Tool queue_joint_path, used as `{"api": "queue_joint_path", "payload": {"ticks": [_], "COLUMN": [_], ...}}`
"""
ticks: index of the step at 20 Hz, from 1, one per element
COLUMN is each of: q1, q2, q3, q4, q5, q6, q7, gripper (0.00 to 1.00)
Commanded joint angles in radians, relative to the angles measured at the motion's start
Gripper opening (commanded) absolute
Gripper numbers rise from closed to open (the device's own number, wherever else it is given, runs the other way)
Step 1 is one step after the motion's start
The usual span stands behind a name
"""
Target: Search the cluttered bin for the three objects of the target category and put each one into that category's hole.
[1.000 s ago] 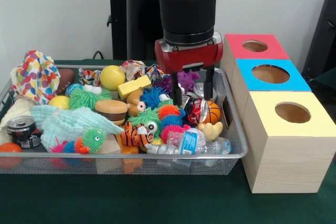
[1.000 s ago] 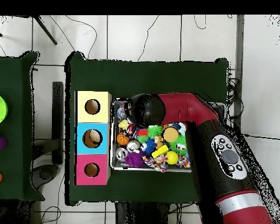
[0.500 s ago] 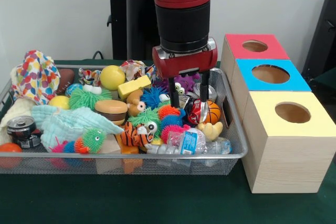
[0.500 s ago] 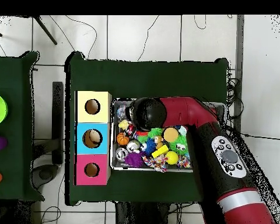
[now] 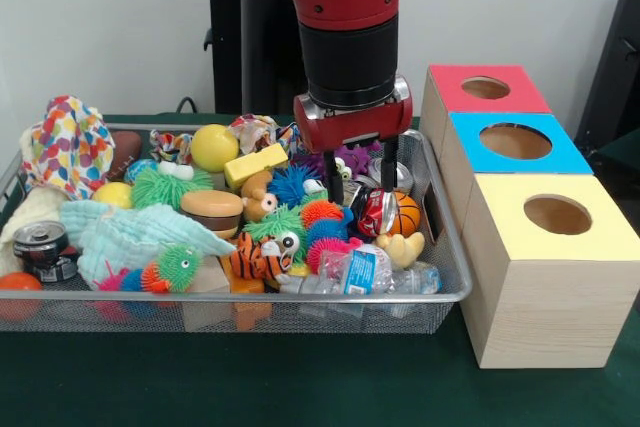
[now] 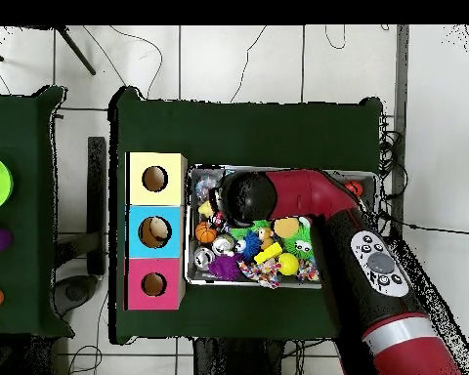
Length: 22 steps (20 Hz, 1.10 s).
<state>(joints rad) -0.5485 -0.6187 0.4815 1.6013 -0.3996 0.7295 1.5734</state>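
The wire-mesh bin [image 5: 300,298] is full of toys. My gripper [image 5: 361,199] hangs open and empty over its right part. Its fingers [image 5: 333,179] reach down beside a crushed red can [image 5: 372,211], in front of the purple knobbly monster [image 5: 355,155]. The yellow duck-like toy [image 5: 402,247] lies just below the can and an orange basketball [image 5: 406,215]. The tan dog [image 5: 258,197] sits left of the gripper. The striped tiger [image 5: 255,258] lies near the front rim. The red-topped box's hole [image 5: 486,88] is at the back of the row of boxes. In the overhead view my wrist [image 6: 243,195] hides the gripper; the red box's hole [image 6: 153,284] shows at the left.
The blue-topped box [image 5: 515,141] and yellow-topped box [image 5: 556,215] stand in a row with the red one, right of the bin. Fuzzy spiky balls [image 5: 165,187], a toy burger [image 5: 212,209], a water bottle [image 5: 365,273], a cloth [image 5: 130,235] and a can [image 5: 40,244] crowd the bin.
The gripper has shifted slightly left and a little lower among the toys by the red can. It stays open and empty. The toys have not moved.
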Motion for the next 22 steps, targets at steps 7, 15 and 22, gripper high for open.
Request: {"api": "queue_joint_path", "payload": {"ticks": [7,15,22], "q1": [-0.041,-0.057,-0.066], "q2": [0.053,0.067,0.084], "q3": [0.052,0.073,0.08], "q4": [0.114,0.138,0.159], "q5": [-0.006,0.012,0.019], "q6": [-0.089,-0.118,-0.145], "q7": [-0.018,-0.006,0.011], "gripper": [1.0,1.0,1.0]}}
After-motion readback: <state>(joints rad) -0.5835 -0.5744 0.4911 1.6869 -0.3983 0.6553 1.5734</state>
